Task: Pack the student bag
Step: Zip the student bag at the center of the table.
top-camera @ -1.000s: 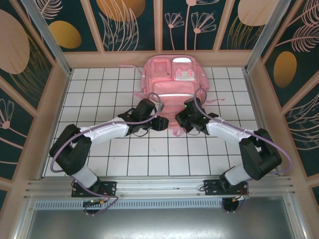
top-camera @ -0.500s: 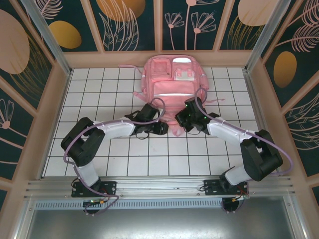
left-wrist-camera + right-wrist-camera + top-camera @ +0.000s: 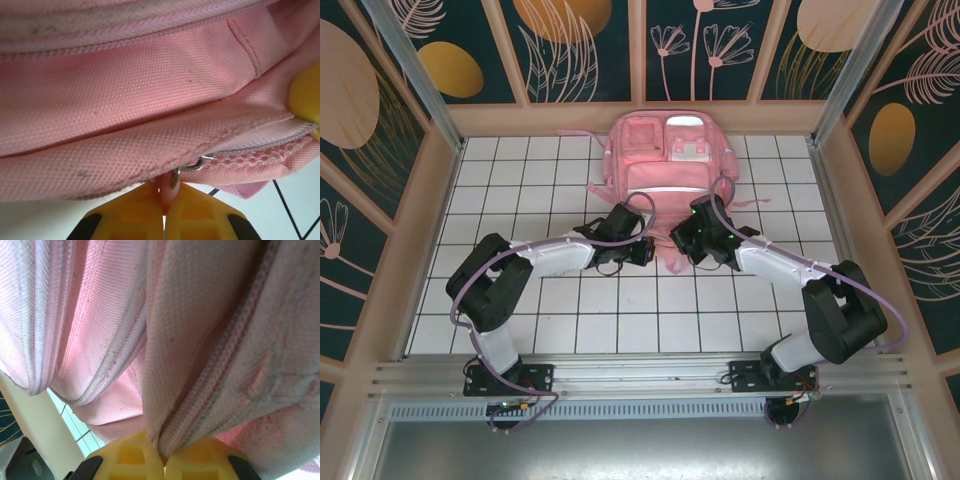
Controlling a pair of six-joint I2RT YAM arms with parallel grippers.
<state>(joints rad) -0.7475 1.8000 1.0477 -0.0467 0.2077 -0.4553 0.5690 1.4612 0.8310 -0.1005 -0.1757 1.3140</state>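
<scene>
The student bag (image 3: 665, 160), a large pink backpack with silvery strips, lies flat at the back middle of the tiled table. Both grippers meet at its near edge. My left gripper (image 3: 646, 250) is shut on the bag's pink zipper pull (image 3: 169, 189), which hangs from a small metal ring; in the left wrist view the gripper (image 3: 166, 202) sits just under the pink fabric (image 3: 125, 90). My right gripper (image 3: 682, 240) is shut on a fold of bag fabric beside the zipper teeth (image 3: 220, 370), and its yellow fingertips pinch the cloth at the right gripper (image 3: 163, 454).
The white tiled table (image 3: 620, 310) stretches out in front of the bag. Wooden walls (image 3: 440, 200) close in the left, right and back. A pink strap (image 3: 582, 134) trails left of the bag. A yellow finger (image 3: 307, 95) pokes in at the right edge of the left wrist view.
My left arm has drawn in toward the bag's near edge and its jaws have gone from open to shut on the zipper pull. The right gripper has barely moved.
</scene>
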